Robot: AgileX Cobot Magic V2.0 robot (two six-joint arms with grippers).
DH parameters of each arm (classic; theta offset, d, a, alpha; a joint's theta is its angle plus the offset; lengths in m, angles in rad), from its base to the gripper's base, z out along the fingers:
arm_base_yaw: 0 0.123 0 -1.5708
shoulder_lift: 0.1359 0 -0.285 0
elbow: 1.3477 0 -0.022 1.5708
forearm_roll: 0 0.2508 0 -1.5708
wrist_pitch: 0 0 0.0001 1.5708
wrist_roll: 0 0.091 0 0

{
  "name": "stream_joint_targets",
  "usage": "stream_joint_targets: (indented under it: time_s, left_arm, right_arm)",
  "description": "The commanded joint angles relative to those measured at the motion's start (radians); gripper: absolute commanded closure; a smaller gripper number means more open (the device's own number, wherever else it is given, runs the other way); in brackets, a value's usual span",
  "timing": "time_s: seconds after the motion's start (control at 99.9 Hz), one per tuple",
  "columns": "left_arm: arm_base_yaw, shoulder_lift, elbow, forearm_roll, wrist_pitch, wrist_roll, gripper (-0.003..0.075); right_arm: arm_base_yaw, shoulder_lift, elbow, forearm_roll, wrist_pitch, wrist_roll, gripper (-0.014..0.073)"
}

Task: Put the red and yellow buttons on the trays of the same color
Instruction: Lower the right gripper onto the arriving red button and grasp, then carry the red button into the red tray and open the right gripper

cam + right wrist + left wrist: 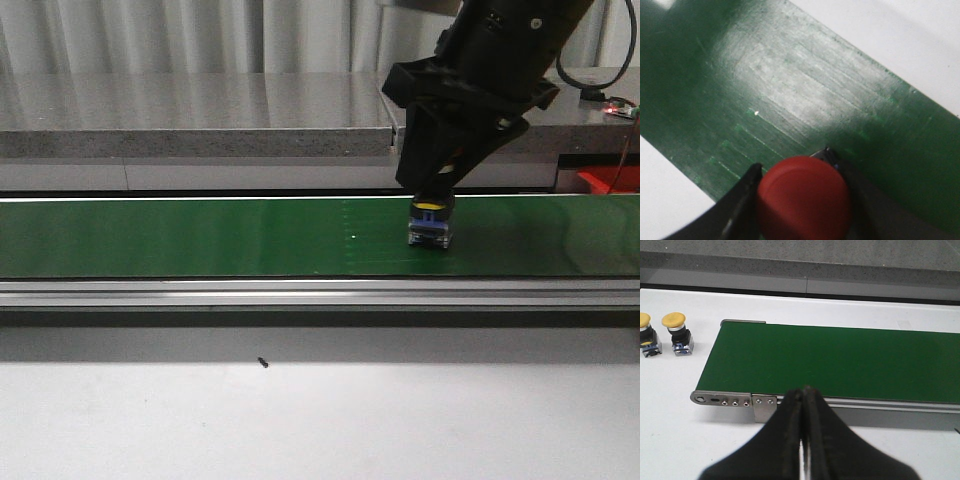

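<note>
- two yellow buttons (674, 319) (644, 318) stand side by side on the white worktop (670, 430), just off the end of the green belt (840, 360), seen from the left wrist.
- left end effector (802, 435) hangs near the belt's end with its fingers pressed together, holding nothing.
- right end effector (432, 205) is down on the belt, its fingers (742, 197) closed around a red button (802, 197).
- in the front view that button's body shows a yellow band and its blue base (430, 232) rests on the belt.
</note>
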Motion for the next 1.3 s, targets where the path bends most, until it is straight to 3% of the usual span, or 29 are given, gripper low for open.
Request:
stream_joint_targets:
  time_s: [0.0, 0.19, 0.39, 0.661, 1.031, 1.291]
  left_arm:
    - [-0.008, 0.009, -0.026, -0.006, -0.078, -0.001, 0.0741]
    - [-0.008, 0.009, -0.026, -0.006, -0.078, -0.001, 0.0741]
    - [-0.008, 0.009, -0.026, -0.006, -0.078, -0.001, 0.0741]
    - [-0.008, 0.009, -0.026, -0.006, -0.078, -0.001, 0.0741]
    - [-0.008, 0.009, -0.026, -0.006, -0.078, -0.001, 0.0741]
    - [-0.008, 0.009, -0.026, -0.006, -0.078, -0.001, 0.0741]
  right_arm:
    - [-0.039, -0.061, -0.065, 0.006, 0.021, 0.006, 0.0492]
    - [-0.204, -0.099, -0.213, 0.006, 0.092, 0.018, 0.0492]
    - [-0.449, -0.097, -0.354, 0.007, 0.125, 0.019, 0.0493]
    - [-0.696, -0.066, -0.378, 0.008, -0.009, 0.019, 0.0493]
    - [-0.784, 0.171, -0.382, 0.007, -0.200, 0.017, 0.0493]
    - [-0.784, 0.323, -0.538, 0.069, -0.135, 0.017, 0.0493]
